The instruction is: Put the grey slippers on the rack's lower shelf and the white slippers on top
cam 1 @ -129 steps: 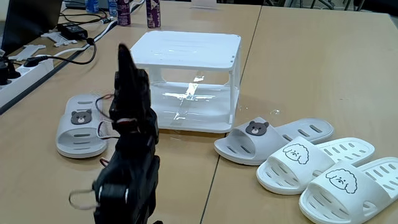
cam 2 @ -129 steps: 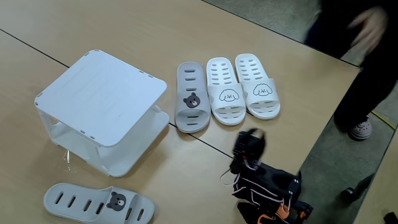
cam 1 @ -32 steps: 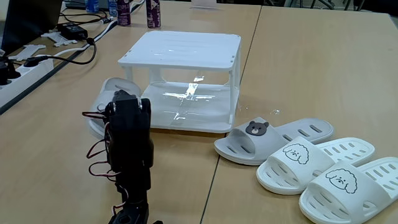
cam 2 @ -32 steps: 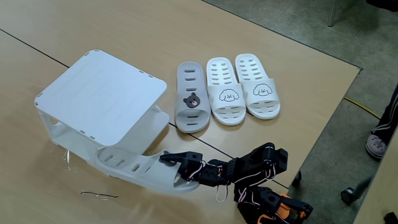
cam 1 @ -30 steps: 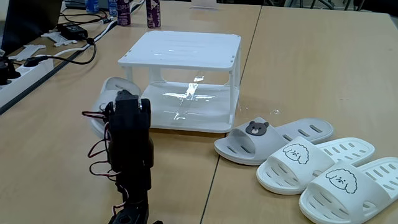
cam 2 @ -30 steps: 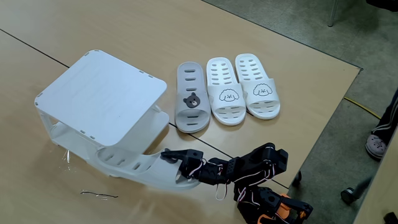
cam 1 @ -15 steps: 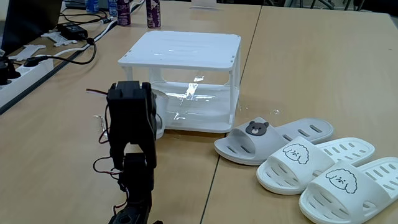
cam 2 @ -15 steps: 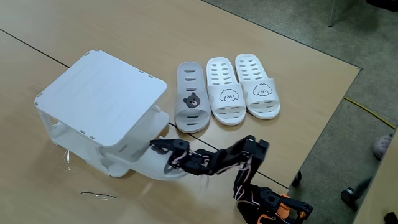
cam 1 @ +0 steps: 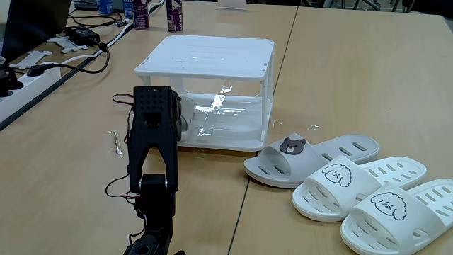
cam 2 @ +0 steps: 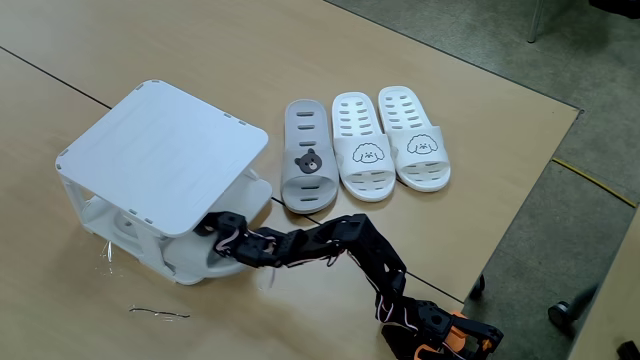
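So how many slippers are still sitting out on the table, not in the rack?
3: one grey bear-face slipper beside the rack, and two white dog-face slippers next to it. A second grey slipper is partly hidden on the lower shelf.

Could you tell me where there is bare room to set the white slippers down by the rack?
The rack has a bare top tier. Bare table lies between it and the grey slipper. The lower shelf looks free at its right in a fixed view; its left is crowded by the tool and the other grey slipper.
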Motion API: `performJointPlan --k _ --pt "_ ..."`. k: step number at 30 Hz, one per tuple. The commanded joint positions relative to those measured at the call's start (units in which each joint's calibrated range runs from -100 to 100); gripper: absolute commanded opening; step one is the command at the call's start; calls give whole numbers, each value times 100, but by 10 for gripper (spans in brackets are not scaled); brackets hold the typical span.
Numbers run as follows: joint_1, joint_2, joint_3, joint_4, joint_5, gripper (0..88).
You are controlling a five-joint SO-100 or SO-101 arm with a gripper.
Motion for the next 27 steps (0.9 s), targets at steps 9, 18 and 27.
performJointPlan --k 9,18,27 --pt "189 2074 -5490 2150 42 7" --pt "156 2335 -5535 2150 42 219" --pt "189 627 -3018 2133 42 247"
